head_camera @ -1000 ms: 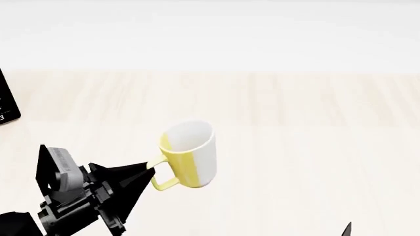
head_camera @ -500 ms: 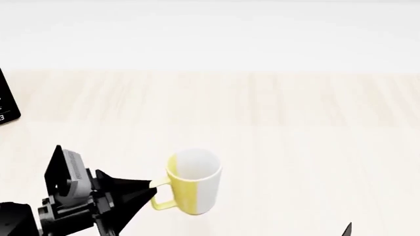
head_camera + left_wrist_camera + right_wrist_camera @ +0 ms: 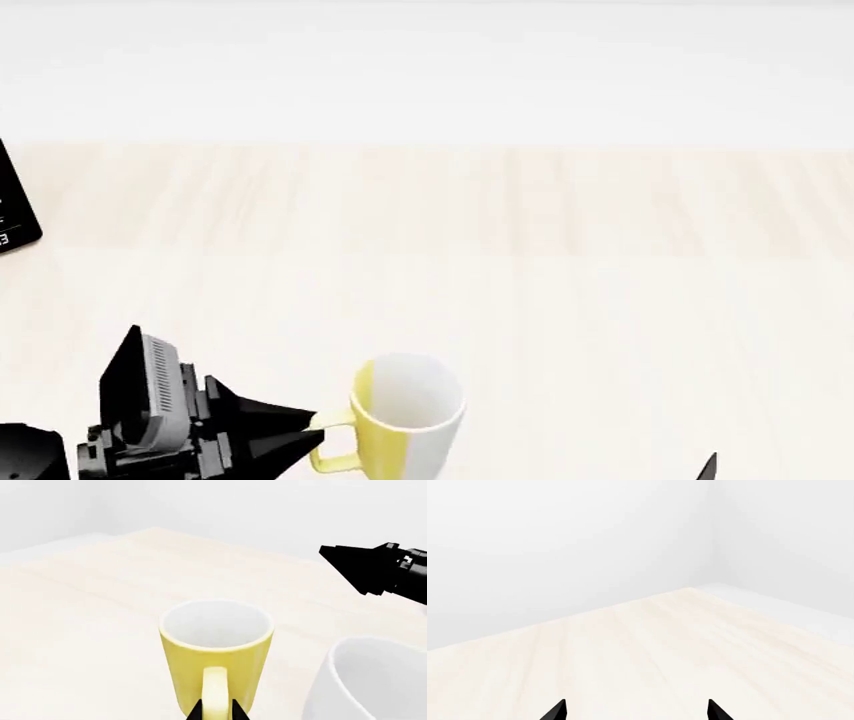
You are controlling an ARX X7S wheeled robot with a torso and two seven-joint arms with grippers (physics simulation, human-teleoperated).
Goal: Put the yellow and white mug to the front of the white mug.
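The yellow and white mug (image 3: 404, 420) is held upright in the air near the front edge of the wooden table in the head view, its yellow handle toward my left gripper (image 3: 310, 428). That gripper is shut on the handle. In the left wrist view the mug (image 3: 217, 652) shows its yellow side, with the handle between the left gripper's (image 3: 216, 712) black tips. The white mug (image 3: 370, 680) shows only in the left wrist view, close beside the yellow and white mug; it is out of the head view. My right gripper (image 3: 636, 711) is open and empty over bare table; its tip shows in the head view (image 3: 707, 466).
A dark flat object (image 3: 16, 205) lies at the table's left edge. The light wooden tabletop (image 3: 534, 250) reaches back to a white wall. The right arm's black gripper (image 3: 373, 570) shows beyond the mugs in the left wrist view.
My left gripper has carried the yellow and white mug toward the table's front edge and slightly right, lower in the head view. The right gripper has not moved.
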